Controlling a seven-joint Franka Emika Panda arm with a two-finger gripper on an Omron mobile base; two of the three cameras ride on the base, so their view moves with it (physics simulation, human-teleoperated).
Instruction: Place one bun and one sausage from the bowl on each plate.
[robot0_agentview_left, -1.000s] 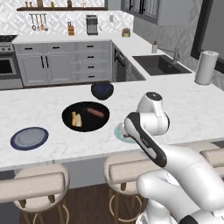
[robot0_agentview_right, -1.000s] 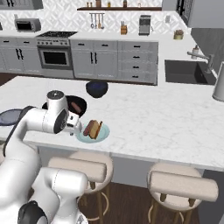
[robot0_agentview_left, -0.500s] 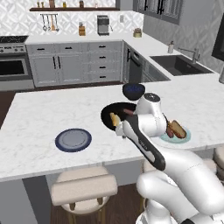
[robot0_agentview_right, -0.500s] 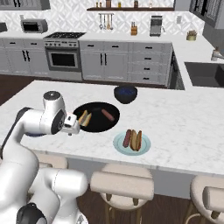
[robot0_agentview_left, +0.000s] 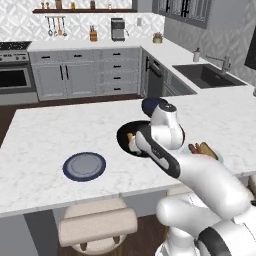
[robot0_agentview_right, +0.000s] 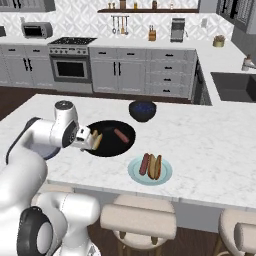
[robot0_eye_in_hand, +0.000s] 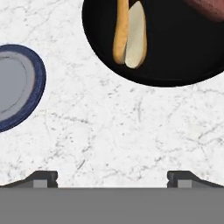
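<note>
- Sitting in the black bowl (robot0_agentview_right: 110, 138) on the island are one bun (robot0_eye_in_hand: 130, 35), split open along its side, and one sausage (robot0_agentview_right: 121, 135); the bun lies at the edge nearest the arm, the sausage further in, apart from it.
- The teal plate (robot0_agentview_right: 150, 170) looks finished: a bun and a sausage rest side by side on it, just beside the bowl toward the stools.
- The navy plate (robot0_agentview_left: 84, 166) is bare, well apart from the bowl on the other side, so by my reckoning half the job is left and both remaining pieces belong there.
- The gripper (robot0_eye_in_hand: 112, 177) hangs over plain marble between bowl and navy plate, pointing down, its jaws spread wide with nothing between them.
- From the right base camera the hand sits low beside the bowl's rim, close to the bun, which makes the bun the likely next pick.
- The bun is long and soft, so the jaws would want to close across its narrow width.
- A smaller dark-blue bowl (robot0_agentview_right: 142, 110) stands just behind the black one and plays no part.
- The counter (robot0_agentview_left: 45, 135) around these dishes gives a free path to the navy plate.
</note>
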